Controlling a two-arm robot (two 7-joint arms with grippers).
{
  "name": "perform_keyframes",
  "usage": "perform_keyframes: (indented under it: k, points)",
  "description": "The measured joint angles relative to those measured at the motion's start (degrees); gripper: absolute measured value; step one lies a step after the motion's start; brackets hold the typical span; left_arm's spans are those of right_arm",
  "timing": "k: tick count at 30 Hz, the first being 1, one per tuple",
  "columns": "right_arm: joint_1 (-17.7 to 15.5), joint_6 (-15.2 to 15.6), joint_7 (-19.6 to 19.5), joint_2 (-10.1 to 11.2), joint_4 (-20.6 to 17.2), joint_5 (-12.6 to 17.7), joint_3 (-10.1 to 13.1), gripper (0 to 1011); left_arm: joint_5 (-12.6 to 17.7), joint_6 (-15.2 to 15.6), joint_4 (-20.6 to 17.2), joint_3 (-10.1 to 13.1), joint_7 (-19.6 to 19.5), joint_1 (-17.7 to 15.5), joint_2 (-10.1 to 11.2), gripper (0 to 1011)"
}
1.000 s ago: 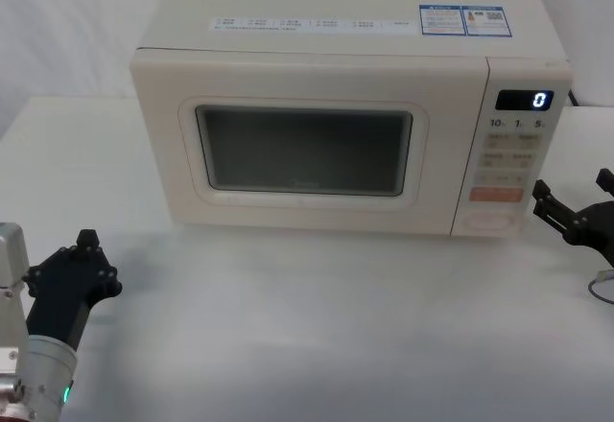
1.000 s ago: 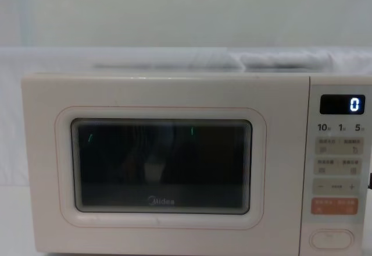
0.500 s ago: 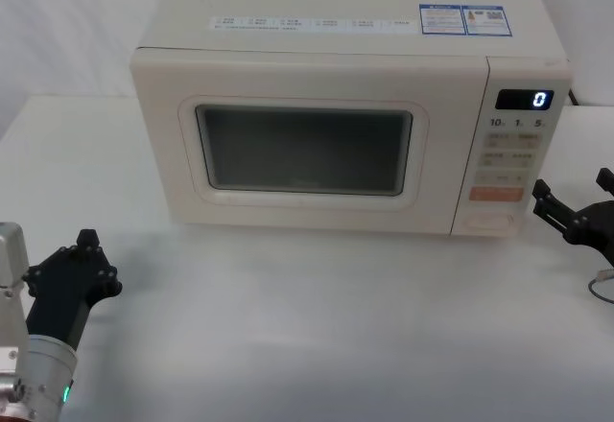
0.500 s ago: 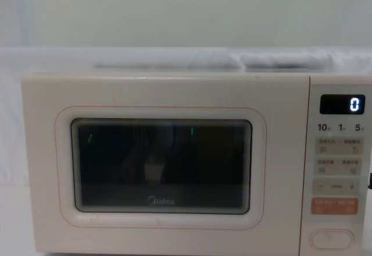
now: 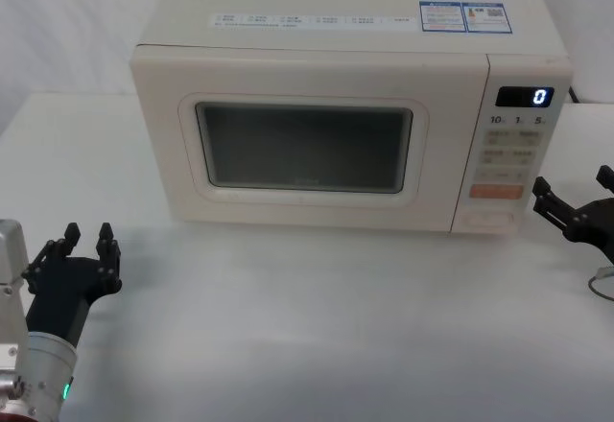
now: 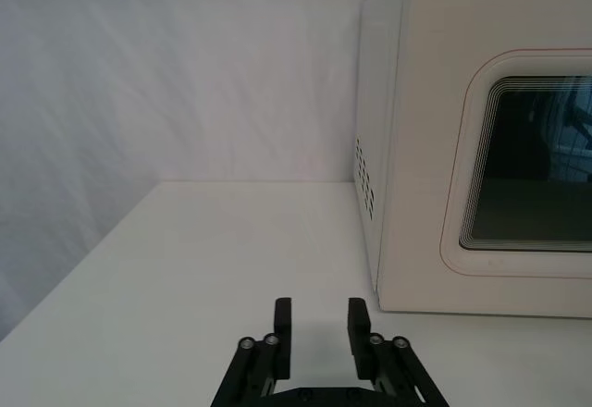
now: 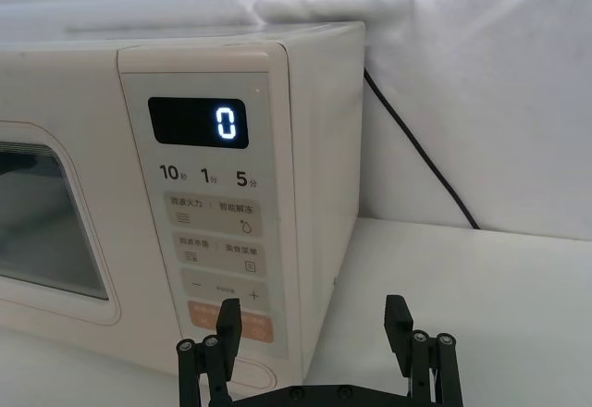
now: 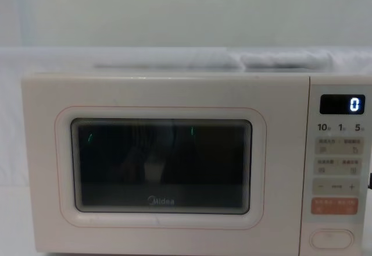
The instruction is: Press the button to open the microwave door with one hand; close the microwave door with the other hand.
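A: Where does the microwave door sit, and how does it look?

B: Centre of the head view, flush with the cream-white body, fully shut; dark window across the middle of the chest view, grey logo under the glass, thin pink outline around it.

A: And the button?

B: Lower right corner of the chest view, at the bottom of the control panel, directly below the orange-pink key. Untouched. Lit "0" on the display near the panel's top.

A: Where is the right gripper?

B: Right edge of the head view, just beside the panel's lower corner, level with the button, not touching. Fingers spread wide, nothing between them.

A: And the left gripper?

B: Lower left of the head view, low over the white table, well apart from the microwave's front left corner. Fingers apart with a narrow gap, empty. Green glow on the silver wrist below.
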Motion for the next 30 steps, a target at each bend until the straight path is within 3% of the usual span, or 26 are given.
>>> perform_keyframes:
  k: [17,21,30]
  points:
    - [0.0,0.0,0.0,0.0,0.0,0.0,0.0,1002,-0.03,0.0,-0.03,0.0,0.04,0.0,0.01,925]
    - [0.0,0.0,0.0,0.0,0.0,0.0,0.0,1002,-0.03,0.0,-0.03,0.0,0.04,0.0,0.01,1001]
    - [0.0,0.0,0.0,0.0,0.0,0.0,0.0,1002,-0.03,0.0,-0.03,0.0,0.04,0.0,0.02,1001]
